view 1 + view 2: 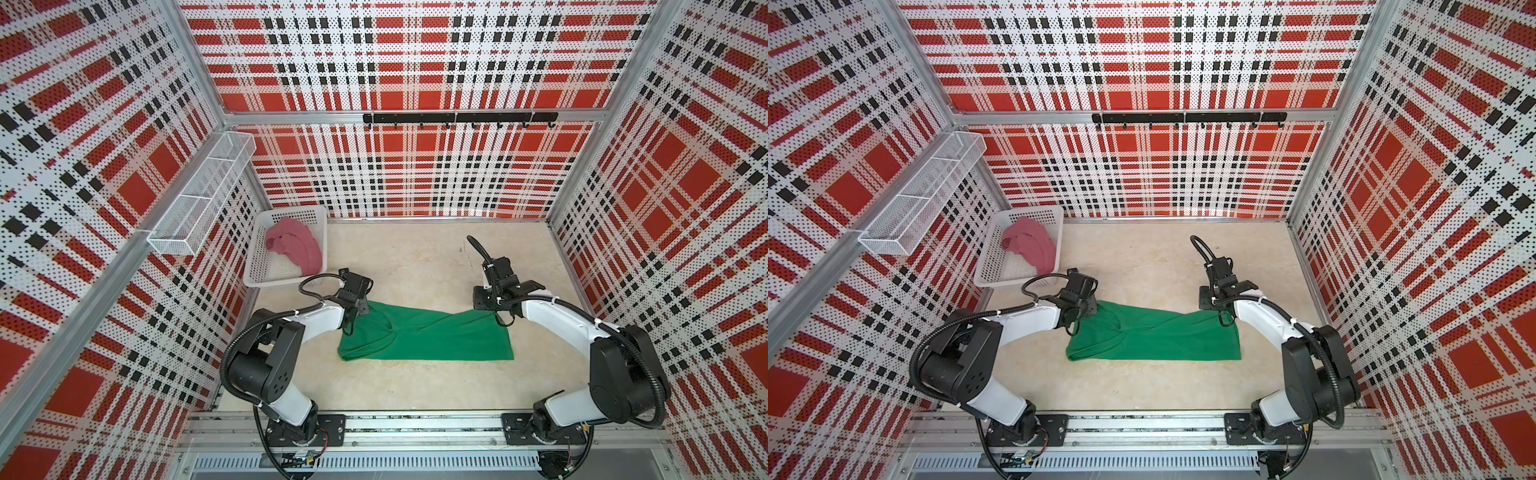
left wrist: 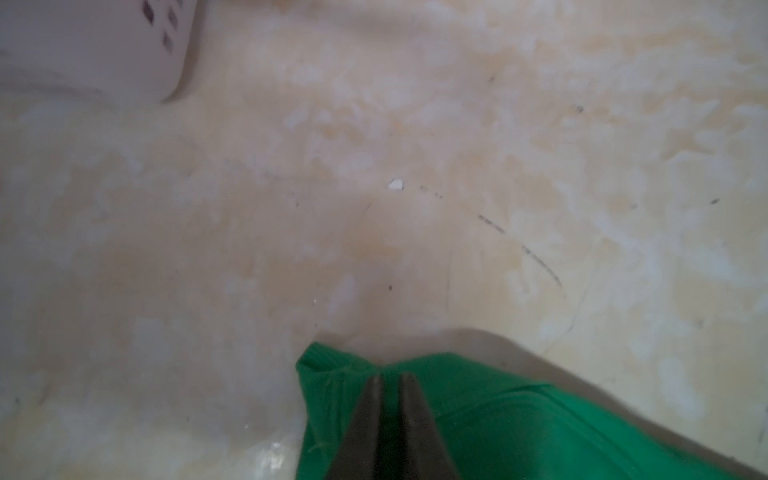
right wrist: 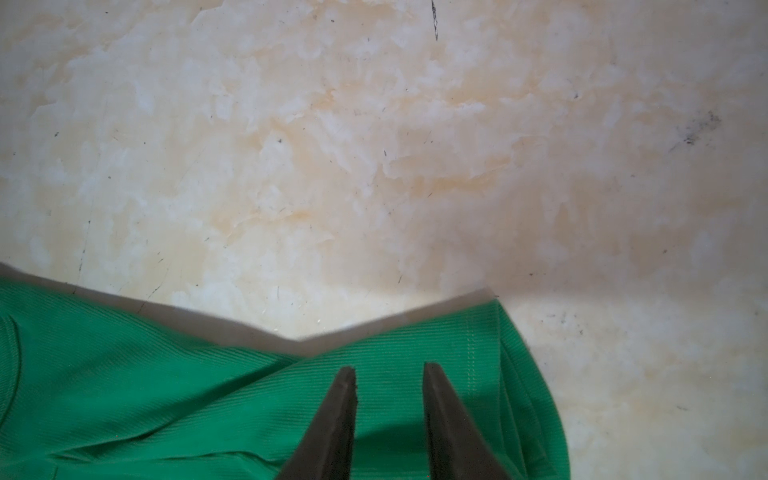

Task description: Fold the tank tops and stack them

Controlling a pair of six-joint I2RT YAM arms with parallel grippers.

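Left arm bent at elbow, forearm reaching inward, wrist angled down; left tool (image 2: 390, 384) closed, fingers nearly touching, over green cloth. Right arm mirrored on right, forearm reaching inward; right tool (image 3: 390, 374) low, fingers (image 3: 440, 399) parted with gap, green cloth beneath.

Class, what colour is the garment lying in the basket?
Dusty pink top, clearest in both top views, inside the white basket.

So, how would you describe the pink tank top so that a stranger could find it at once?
Look at the far left corner of the beige table, under the wire shelf on the left wall. There stands a white perforated basket, and the pink tank top lies crumpled inside it. The only other garment, the green tank top, lies spread on the table between the two arms.
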